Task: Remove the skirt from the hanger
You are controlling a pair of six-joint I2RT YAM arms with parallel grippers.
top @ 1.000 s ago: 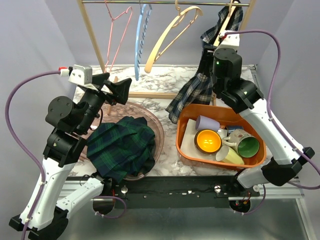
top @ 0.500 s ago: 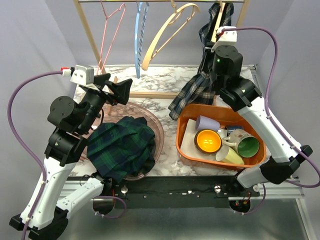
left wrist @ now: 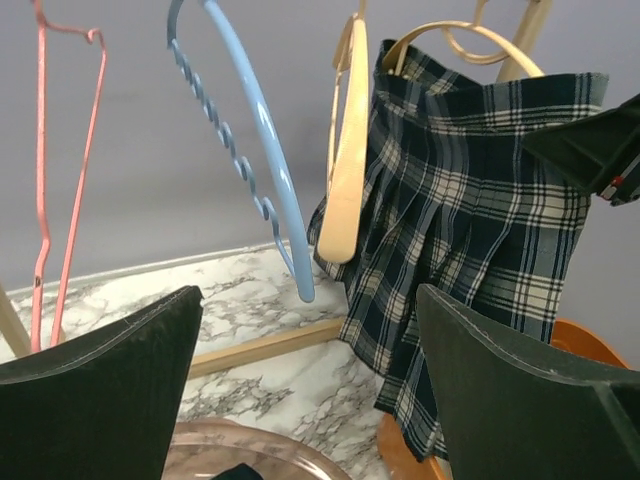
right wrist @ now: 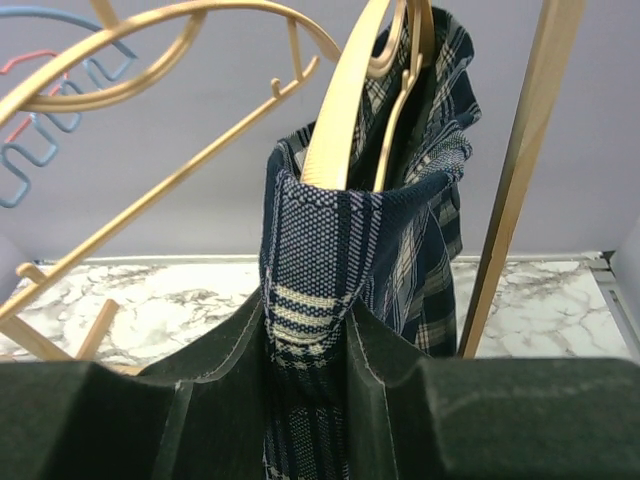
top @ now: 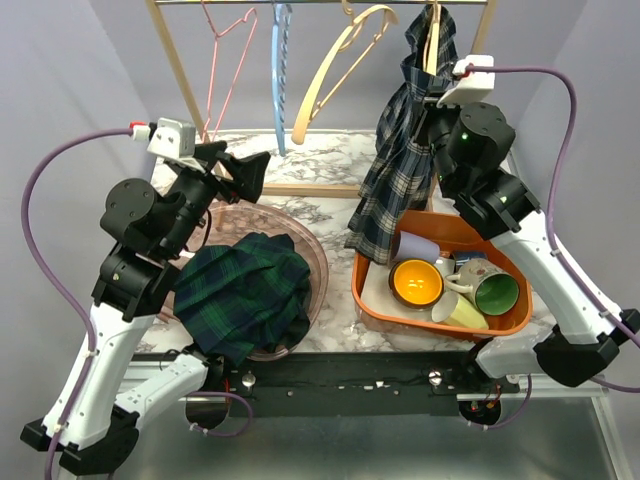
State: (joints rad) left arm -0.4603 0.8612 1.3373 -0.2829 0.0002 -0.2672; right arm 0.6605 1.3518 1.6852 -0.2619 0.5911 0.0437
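the right gripper is clenched on the waistband of the plaid skirt, both fingers pressed flat against the cloth just below the wooden hanger. the skirt is on that hanger, at 1 o'clock on the rack, its hem dropping to the 10 o'clock corner of the orange bin; whether it touches the rim cannot be told. the left gripper is spread wide with nothing between its fingers, held in the air at 10 o'clock and aimed toward the hangers.

the right arm rises from its base at 5 o'clock, bends out at the elbow, and reaches up toward 12 o'clock to the rail. the left arm folds up from 7 o'clock, wrist raised over the pink tray.

the marble table carries the wooden rack along its far edge. the pink tray at 8 o'clock holds a crumpled dark green plaid cloth. the orange bin at 4 o'clock holds cups and a yellow-lined bowl. on the rail hang a tan hanger, a blue hanger and a pink wire hanger. the walls are plain lavender-grey.
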